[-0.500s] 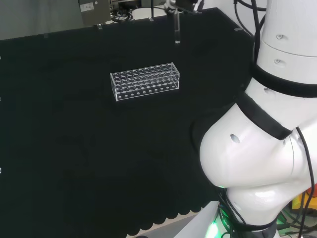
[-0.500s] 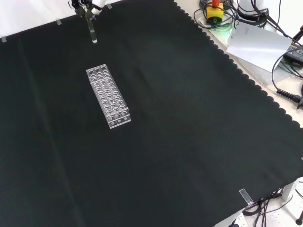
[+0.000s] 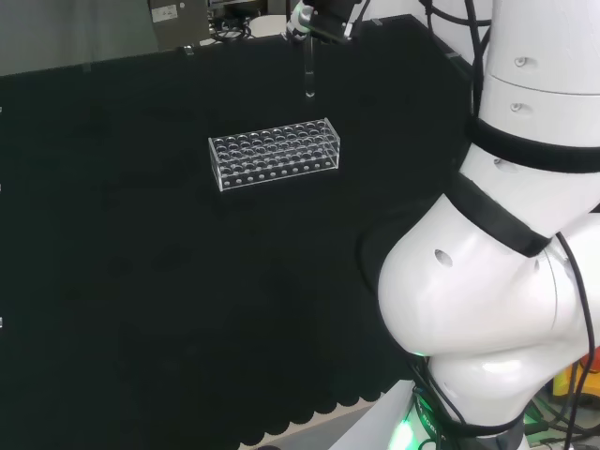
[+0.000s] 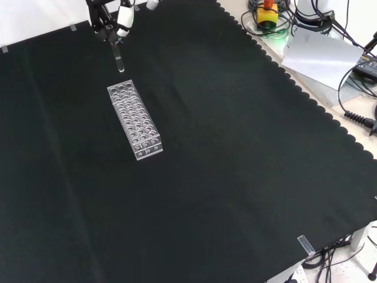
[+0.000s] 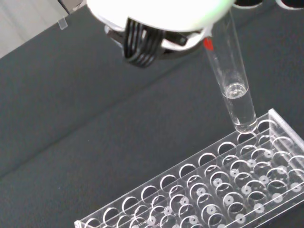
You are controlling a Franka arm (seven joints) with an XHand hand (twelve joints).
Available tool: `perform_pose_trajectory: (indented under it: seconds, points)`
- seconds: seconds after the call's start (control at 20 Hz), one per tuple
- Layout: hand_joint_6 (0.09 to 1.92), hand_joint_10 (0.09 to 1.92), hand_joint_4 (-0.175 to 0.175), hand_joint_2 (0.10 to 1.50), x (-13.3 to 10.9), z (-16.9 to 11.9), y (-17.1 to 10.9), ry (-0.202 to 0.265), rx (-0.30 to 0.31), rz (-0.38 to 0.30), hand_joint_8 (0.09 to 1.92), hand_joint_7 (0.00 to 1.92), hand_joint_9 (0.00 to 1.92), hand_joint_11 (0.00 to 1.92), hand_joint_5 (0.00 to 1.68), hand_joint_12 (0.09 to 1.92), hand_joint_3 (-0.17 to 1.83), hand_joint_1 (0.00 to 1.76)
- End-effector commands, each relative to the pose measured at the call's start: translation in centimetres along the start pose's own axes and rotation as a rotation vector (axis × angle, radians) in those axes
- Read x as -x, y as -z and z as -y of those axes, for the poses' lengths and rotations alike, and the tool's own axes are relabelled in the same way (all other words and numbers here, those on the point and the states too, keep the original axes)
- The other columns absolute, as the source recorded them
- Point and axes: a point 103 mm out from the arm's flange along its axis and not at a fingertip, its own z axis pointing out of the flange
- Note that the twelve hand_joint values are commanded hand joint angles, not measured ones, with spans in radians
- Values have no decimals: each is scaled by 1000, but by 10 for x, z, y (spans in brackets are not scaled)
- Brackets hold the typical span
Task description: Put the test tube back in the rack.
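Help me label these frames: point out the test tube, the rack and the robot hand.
test tube (image 5: 236, 100): wrist view, lower part of the glass.
rack (image 3: 274, 154): head view, middle of the clear block.
robot hand (image 4: 124, 16): front view, a white finger above the tube.

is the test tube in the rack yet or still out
Out. The test tube hangs upright from the hand, its bottom above the rack near one end.

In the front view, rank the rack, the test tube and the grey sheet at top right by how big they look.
Largest to smallest as they look in the front view:
1. grey sheet
2. rack; close to the sheet, so the order of these two is unsure
3. test tube, clearly smallest, held upright in the hand
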Motion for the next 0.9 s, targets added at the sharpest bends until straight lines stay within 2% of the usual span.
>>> perform_pose_trajectory:
  seconds: [0.05,0.45,0.9]
  points:
    - [532,527,-175,664,-3,-12,-19,8,-22,-19,452,1743,1619,1229,1332,840,611,1227]
    - [532,528,-175,664,4,-26,-46,-9,-60,-32,453,1743,1619,1229,1332,840,611,1227]
    - [532,529,-175,664,6,-34,-55,-19,-72,-26,453,1743,1620,1228,1332,841,611,1227]
